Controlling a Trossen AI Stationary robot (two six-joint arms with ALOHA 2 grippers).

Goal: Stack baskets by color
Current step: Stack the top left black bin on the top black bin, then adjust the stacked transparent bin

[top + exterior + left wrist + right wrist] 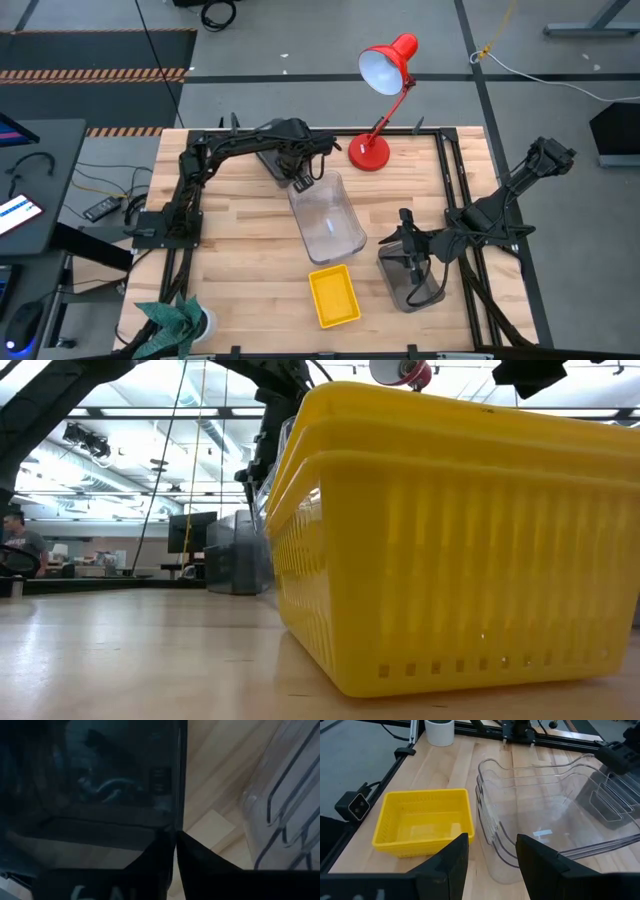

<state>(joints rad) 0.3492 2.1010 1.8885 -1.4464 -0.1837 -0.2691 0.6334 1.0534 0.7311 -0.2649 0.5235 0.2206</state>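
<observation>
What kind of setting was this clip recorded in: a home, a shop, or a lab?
Most likely a robotics lab or workshop. Two arms are bolted to a wooden bench standing on a grey floor with taped lines. The low view shows an open industrial ceiling with exposed lights and workstations with monitors behind.

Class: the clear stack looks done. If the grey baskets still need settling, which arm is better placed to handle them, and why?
Probably neither. The right gripper hangs open directly over one grey basket, while the left gripper sits at the other, beside the clear stack's far end.
</observation>
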